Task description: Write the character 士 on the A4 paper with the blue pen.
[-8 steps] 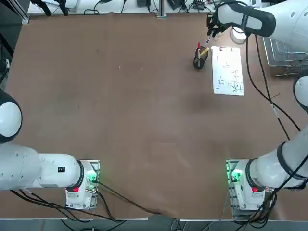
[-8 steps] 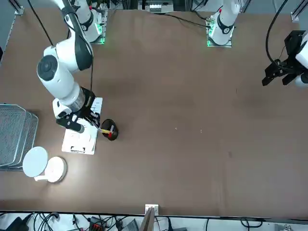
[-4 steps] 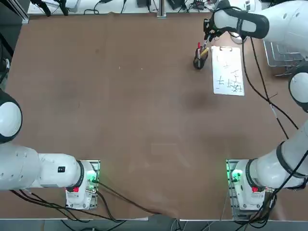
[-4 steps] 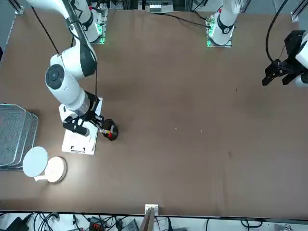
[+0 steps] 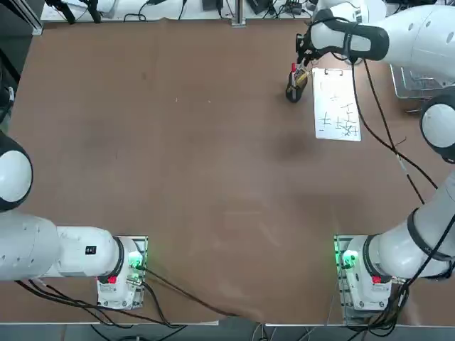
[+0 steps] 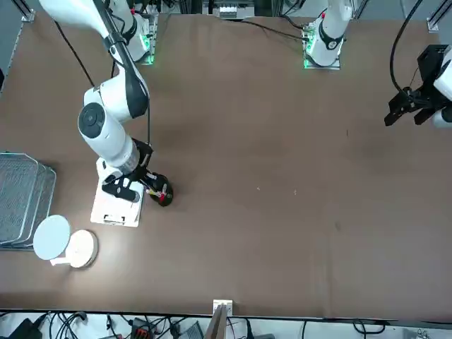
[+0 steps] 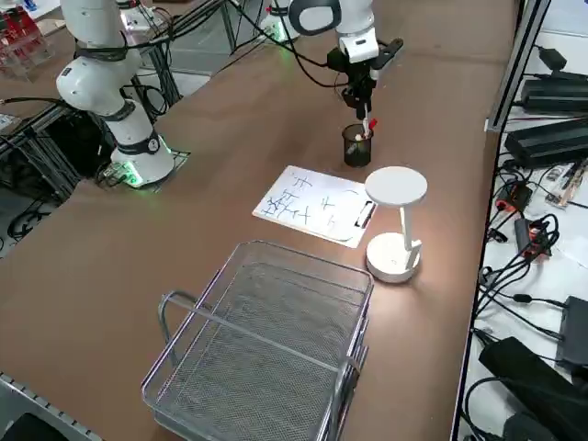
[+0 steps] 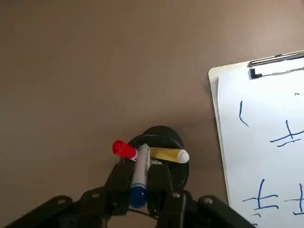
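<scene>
My right gripper point(image 8: 140, 176) is shut on the blue pen point(image 8: 139, 173), a slim white-barrelled stick with a blue end. It hangs right above the black pen holder point(image 8: 164, 137), the pen pointing down toward the cup's mouth. A red pen point(image 8: 124, 149) and a yellow-orange pen point(image 8: 169, 155) stand in that holder. The A4 paper point(image 5: 335, 104) lies beside the holder with a metal clip point(image 8: 275, 66) on its far short edge and several blue characters on it. Seen from above, the gripper point(image 5: 304, 62) sits just beyond the holder point(image 5: 293, 91), left of the paper's clip end.
A white desk lamp point(image 7: 395, 220) stands by the paper's clipped end. A wire basket point(image 7: 266, 340) sits on the table's right side, beyond the paper point(image 7: 312, 205). The brown table point(image 5: 178, 156) stretches wide to the left of the holder.
My right gripper has carried the blue pen a little lower and slightly leftward in the top view, still just over the pen holder. It stayed shut.
</scene>
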You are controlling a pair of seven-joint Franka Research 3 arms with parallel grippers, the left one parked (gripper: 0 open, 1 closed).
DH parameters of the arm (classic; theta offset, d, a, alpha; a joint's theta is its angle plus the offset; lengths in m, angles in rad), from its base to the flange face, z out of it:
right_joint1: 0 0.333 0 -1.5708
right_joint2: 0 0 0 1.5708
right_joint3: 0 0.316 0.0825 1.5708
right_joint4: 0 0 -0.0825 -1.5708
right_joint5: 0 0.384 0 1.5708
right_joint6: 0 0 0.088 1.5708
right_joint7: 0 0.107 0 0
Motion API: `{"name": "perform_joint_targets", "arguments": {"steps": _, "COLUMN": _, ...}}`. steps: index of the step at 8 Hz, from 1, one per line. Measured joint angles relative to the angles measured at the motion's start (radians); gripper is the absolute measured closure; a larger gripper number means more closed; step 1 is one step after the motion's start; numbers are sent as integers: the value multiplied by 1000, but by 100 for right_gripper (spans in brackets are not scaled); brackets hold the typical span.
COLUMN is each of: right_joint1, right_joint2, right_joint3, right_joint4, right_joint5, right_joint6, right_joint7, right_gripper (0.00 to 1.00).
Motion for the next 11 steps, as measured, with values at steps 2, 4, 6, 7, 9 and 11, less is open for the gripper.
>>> {"name": "perform_joint_targets", "arguments": {"steps": 2, "right_joint1": 0, "right_joint2": 10, "right_joint3": 0, "right_joint4": -18, "right_joint5": 0, "right_joint6": 19, "right_joint7": 0, "right_gripper": 79}}
{"name": "perform_joint_targets", "arguments": {"steps": 4, "right_joint1": 0, "right_joint2": 17, "right_joint3": 0, "right_joint4": -38, "right_joint5": 0, "right_joint6": 28, "right_joint7": 0, "right_gripper": 79}}
{"name": "perform_joint_targets", "arguments": {"steps": 6, "right_joint1": 0, "right_joint2": 20, "right_joint3": 0, "right_joint4": -40, "right_joint5": -1, "right_joint6": 28, "right_joint7": -2, "right_gripper": 66}}
{"name": "perform_joint_targets", "arguments": {"steps": 7, "right_joint1": 0, "right_joint2": 19, "right_joint3": 0, "right_joint4": -40, "right_joint5": -1, "right_joint6": 25, "right_joint7": -2, "right_gripper": 45}}
{"name": "perform_joint_targets", "arguments": {"steps": 9, "right_joint1": 0, "right_joint2": 7, "right_joint3": -2, "right_joint4": -34, "right_joint5": -1, "right_joint6": 14, "right_joint7": -3, "right_gripper": 11}}
{"name": "perform_joint_targets", "arguments": {"steps": 11, "right_joint1": -4, "right_joint2": -39, "right_joint3": -10, "right_joint4": -17, "right_joint5": -1, "right_joint6": -33, "right_joint7": -3, "right_gripper": 0}}
